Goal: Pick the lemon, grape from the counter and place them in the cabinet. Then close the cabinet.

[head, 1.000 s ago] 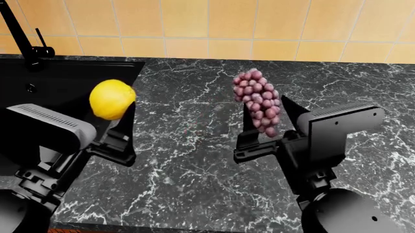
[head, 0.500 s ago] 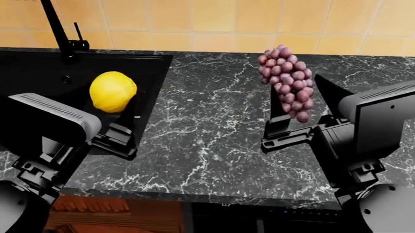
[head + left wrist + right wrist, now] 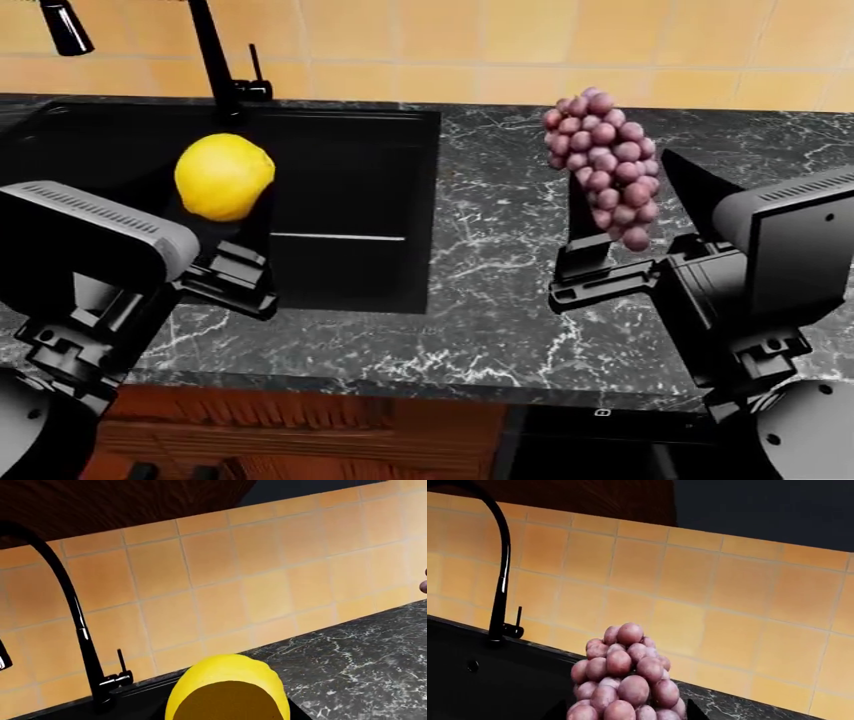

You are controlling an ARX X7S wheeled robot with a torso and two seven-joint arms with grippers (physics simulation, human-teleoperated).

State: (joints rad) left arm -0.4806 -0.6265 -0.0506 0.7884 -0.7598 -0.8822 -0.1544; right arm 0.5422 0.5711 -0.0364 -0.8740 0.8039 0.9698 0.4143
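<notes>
The yellow lemon (image 3: 224, 177) hangs above the black sink, and my left gripper (image 3: 230, 205) is shut on it; in the left wrist view the lemon (image 3: 227, 666) fills the space between the jaws. The purple-pink grape (image 3: 603, 165) bunch stands upright above the dark marble counter (image 3: 494, 290), with my right gripper (image 3: 630, 200) shut on its lower end. In the right wrist view, the grape (image 3: 627, 685) hides the fingertips. Dark brown wood of a cabinet (image 3: 120, 505) shows above the tiled wall, also in the cabinet (image 3: 594, 495) corner; I cannot tell whether it is open.
A glossy black sink basin (image 3: 347, 180) with a tall black faucet (image 3: 214, 60) sits at the left. Orange wall tiles (image 3: 534, 50) back the counter. Below the counter's front edge are a brown wooden front (image 3: 267, 440) and a dark panel (image 3: 601, 440).
The head view has pulled back and swung left: the sink and faucet slid right, and the counter's front edge and the fronts below came into view. Both grippers keep their fruit.
</notes>
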